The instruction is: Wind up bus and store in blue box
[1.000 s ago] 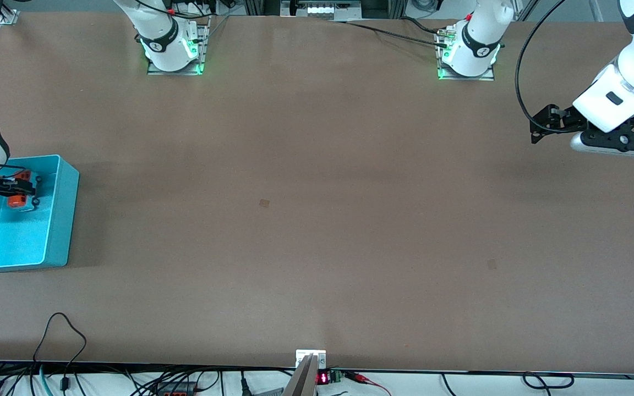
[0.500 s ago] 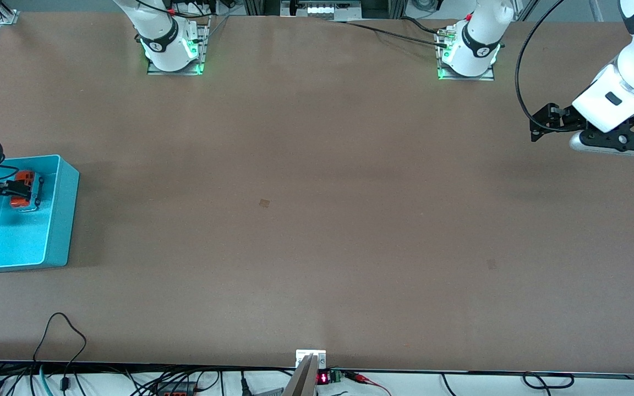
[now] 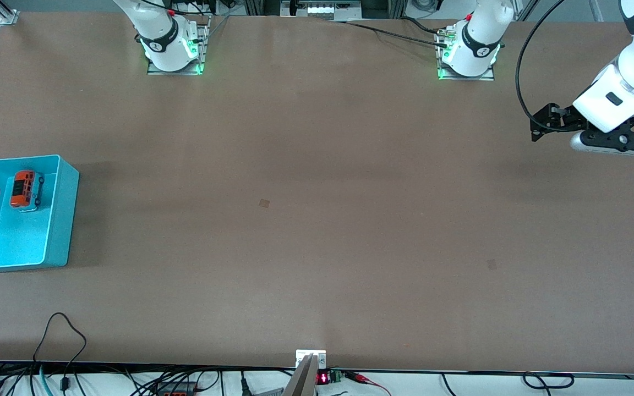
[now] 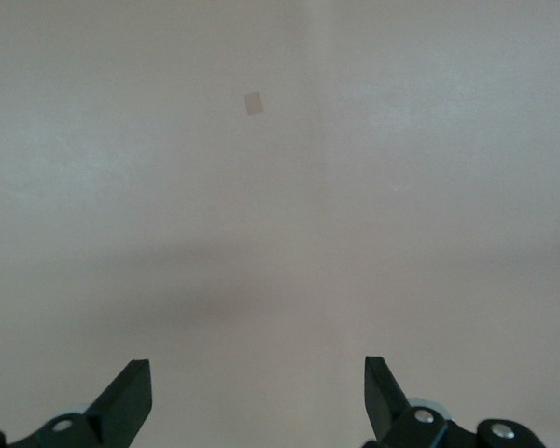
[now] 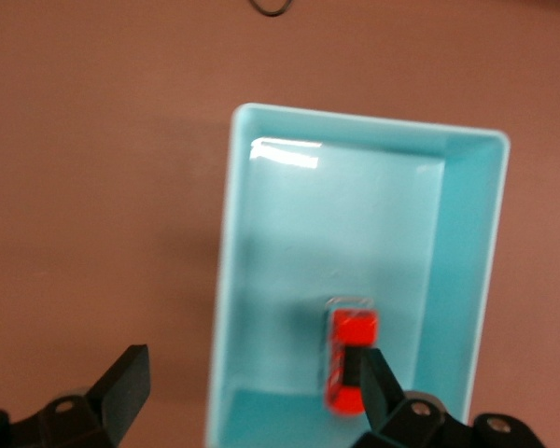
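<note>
Bus point(image 3: 25, 190) lies free in the box point(image 3: 58, 220), at its end farther from the camera; right gripper point(image 5: 252, 387) above, open, empty; left gripper point(image 4: 259, 397) waits open over bare table point(image 3: 317, 192); storing looks done, only retreat remains.

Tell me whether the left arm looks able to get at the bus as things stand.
Probably not: the bus lies inside the blue box at the right arm's end of the table, while the left gripper, jaws open, hangs over bare table at the left arm's end.
</note>
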### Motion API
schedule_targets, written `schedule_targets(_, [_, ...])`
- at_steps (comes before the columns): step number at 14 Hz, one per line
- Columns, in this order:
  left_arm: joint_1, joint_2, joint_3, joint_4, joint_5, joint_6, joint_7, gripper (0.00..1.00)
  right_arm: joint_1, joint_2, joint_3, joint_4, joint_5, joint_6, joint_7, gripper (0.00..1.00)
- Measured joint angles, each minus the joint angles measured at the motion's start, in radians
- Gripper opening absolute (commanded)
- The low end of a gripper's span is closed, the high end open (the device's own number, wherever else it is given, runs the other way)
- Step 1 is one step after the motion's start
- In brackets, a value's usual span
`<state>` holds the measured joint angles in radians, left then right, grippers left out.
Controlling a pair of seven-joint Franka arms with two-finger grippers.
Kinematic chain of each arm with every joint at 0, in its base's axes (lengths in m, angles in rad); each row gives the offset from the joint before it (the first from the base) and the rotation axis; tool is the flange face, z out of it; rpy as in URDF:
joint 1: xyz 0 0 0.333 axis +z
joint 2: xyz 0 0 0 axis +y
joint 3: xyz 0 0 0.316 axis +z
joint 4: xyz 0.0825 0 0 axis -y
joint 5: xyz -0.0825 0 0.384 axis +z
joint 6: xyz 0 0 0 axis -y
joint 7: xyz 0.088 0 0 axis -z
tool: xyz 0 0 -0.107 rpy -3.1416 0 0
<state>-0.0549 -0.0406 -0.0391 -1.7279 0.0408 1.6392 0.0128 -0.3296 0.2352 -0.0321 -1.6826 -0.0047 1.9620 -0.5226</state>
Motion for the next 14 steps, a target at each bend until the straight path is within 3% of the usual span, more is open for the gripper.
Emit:
schedule_targets(3, [0.001, 0.0, 0.001, 0.0, 0.0, -0.001, 0.0, 1.0, 0.042, -0.106, 0.065, 0.049, -0.005, -0.227, 0.119, 1.0])
schedule_targets(6, [0.001, 0.0, 0.002, 0.0, 0.0, -0.008, -0.002, 1.0, 0.151, -0.142, 0.08, 0.16, -0.009, -0.408, 0.24, 1.0])
schedule_targets(10, [0.001, 0.0, 0.003, 0.002, 0.0, -0.01, -0.002, 1.0, 0.267, -0.162, 0.08, 0.212, -0.011, -0.455, 0.392, 1.0])
schedule_targets(14, [0.001, 0.003, 0.003, 0.012, 0.0, -0.011, -0.003, 1.0, 0.269, -0.156, 0.067, 0.211, -0.014, -0.455, 0.399, 1.0])
